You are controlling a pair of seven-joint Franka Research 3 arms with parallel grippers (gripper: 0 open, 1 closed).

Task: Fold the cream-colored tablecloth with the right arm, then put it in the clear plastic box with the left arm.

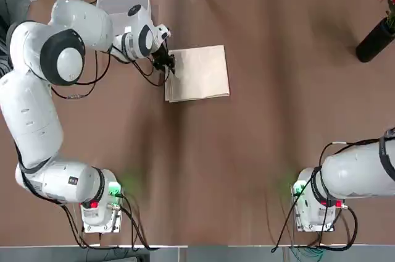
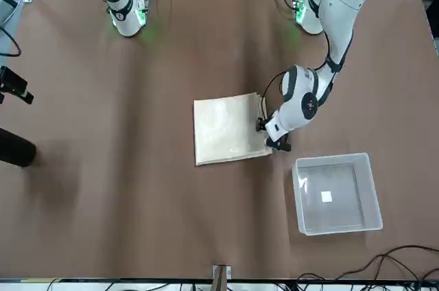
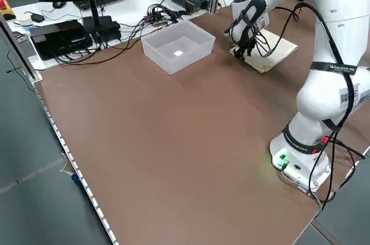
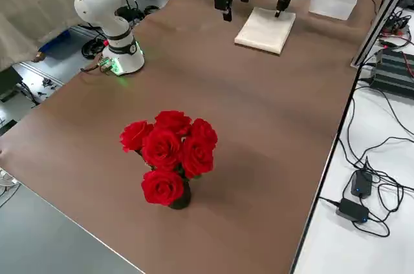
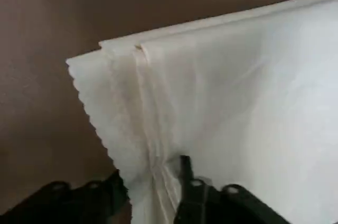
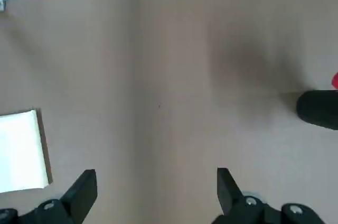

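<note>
1. On the brown table, the cream cloth lies folded into a flat, layered rectangle, toward the far left part of the surface as seen from overhead.
2. The left gripper is down at the cloth's left edge, near its far corner. In the left wrist view the two fingers stand one on each side of the stacked edge layers of the cloth, closing in on them, but the gripper is not yet pinching that edge. The cloth remains flat on the table.
3. The clear box stands upright on the table just beyond the cloth's left side, apart from it. A small white square shows at its bottom. In the overhead view the left arm covers part of the box.
4. The right arm is drawn back near its base at the right side of the table. The right gripper hangs high above bare table with its fingers spread wide and nothing between them.
5. A dark vase of red roses stands at the far right of the table, well apart from the cloth.
6. Cables and power units lie on the white surface beyond the far table edge.
</note>
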